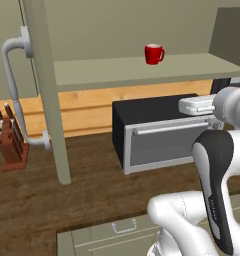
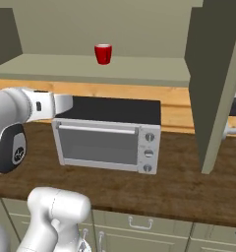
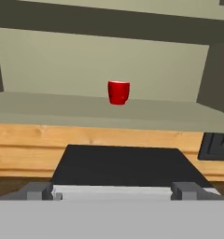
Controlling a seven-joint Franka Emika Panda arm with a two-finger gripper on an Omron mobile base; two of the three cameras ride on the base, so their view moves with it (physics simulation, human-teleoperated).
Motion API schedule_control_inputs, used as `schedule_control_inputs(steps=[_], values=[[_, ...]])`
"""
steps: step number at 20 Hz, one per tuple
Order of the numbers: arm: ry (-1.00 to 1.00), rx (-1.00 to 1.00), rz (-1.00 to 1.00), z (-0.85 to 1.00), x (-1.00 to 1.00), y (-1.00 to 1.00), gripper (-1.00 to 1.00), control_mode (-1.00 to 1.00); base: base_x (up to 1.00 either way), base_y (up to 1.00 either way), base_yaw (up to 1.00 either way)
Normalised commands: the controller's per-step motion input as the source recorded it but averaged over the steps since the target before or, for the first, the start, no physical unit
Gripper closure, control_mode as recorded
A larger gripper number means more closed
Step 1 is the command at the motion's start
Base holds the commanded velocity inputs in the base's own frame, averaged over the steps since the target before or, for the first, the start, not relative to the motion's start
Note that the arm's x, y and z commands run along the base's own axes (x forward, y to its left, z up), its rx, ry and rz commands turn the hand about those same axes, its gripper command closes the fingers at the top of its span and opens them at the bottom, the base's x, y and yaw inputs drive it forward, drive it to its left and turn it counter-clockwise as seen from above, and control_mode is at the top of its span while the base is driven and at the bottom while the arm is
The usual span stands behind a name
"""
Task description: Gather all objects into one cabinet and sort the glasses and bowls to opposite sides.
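One red mug (image 1: 154, 53) stands alone on the cabinet (image 1: 44, 100) shelf, mid-width and toward the back. The pincer (image 3: 112, 190), fingers spread wide and empty, hangs over the toaster oven (image 2: 107, 133) (below shelf level). Most gathering and sorting seemingly remains.

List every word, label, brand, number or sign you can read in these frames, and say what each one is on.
None: no text can be read in these pictures.
Robot arm: a small pale mark on its dark joint cover, too small to read.
Toaster oven: three plain knobs with no visible markings.
Red mug, cabinet shelf and knife block: no lettering.
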Motion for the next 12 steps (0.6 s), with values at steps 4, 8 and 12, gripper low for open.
schedule_control_inputs(steps=[4,8,12], values=[[-0.02,0.09,0.02,0.59,-0.09,-0.07,-1.0,-1.0,-0.01,0.0,0.0],[-0.01,0.08,0.03,0.99,-0.07,-0.01,-1.0,-1.0,0.0,0.0,0.0],[0.0,-0.01,0.02,0.21,-0.02,0.06,-1.0,-1.0,0.0,0.0,0.0]])
